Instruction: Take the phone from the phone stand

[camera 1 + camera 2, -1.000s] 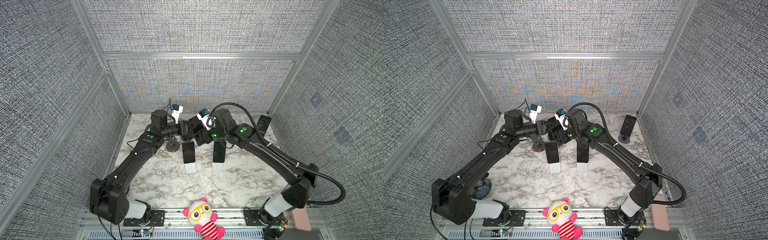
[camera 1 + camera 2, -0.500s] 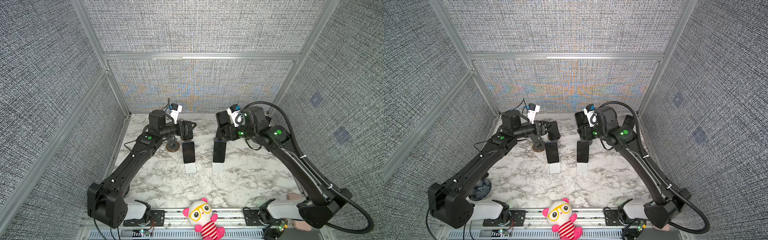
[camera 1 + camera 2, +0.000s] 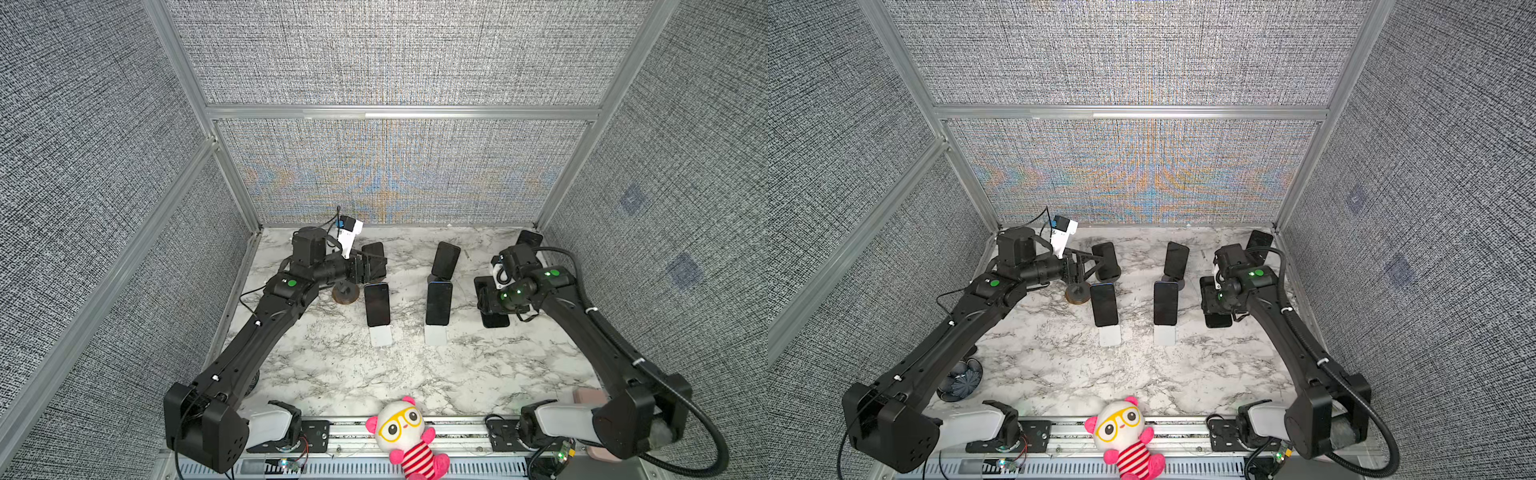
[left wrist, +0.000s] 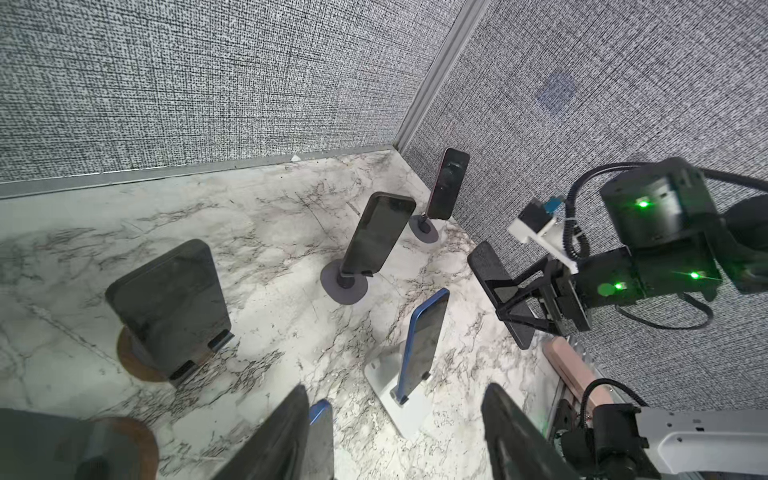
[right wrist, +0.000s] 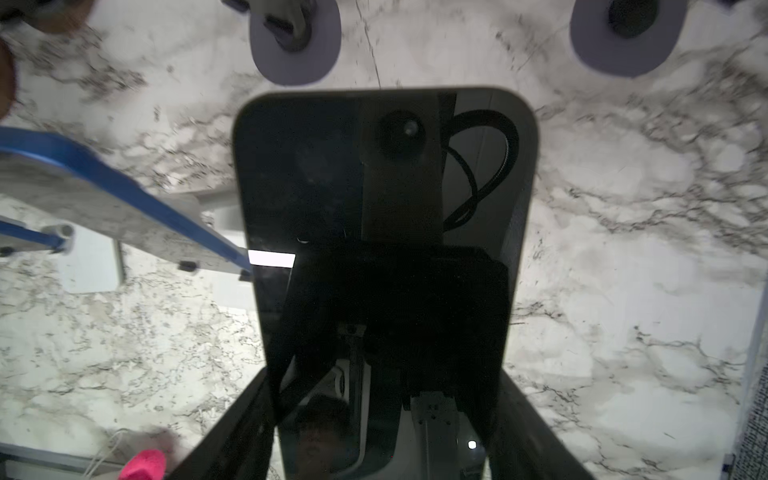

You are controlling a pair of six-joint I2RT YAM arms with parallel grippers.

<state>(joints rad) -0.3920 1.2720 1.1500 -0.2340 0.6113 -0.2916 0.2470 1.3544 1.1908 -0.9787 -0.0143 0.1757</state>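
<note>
Grey woven walls (image 3: 395,62) box in my marbled counter (image 3: 374,374), where the right pincer (image 3: 490,303) is clamped on the dark phone (image 5: 382,208), just right of the white stand (image 3: 435,336), and the left pincer (image 4: 395,407) stands wide apart, empty, back left.

Marble bench (image 3: 374,374): two white stands (image 3: 381,336) mid-bench, brown-based stands (image 3: 345,296) to their left, grey-based stands (image 4: 344,289) behind them.
</note>
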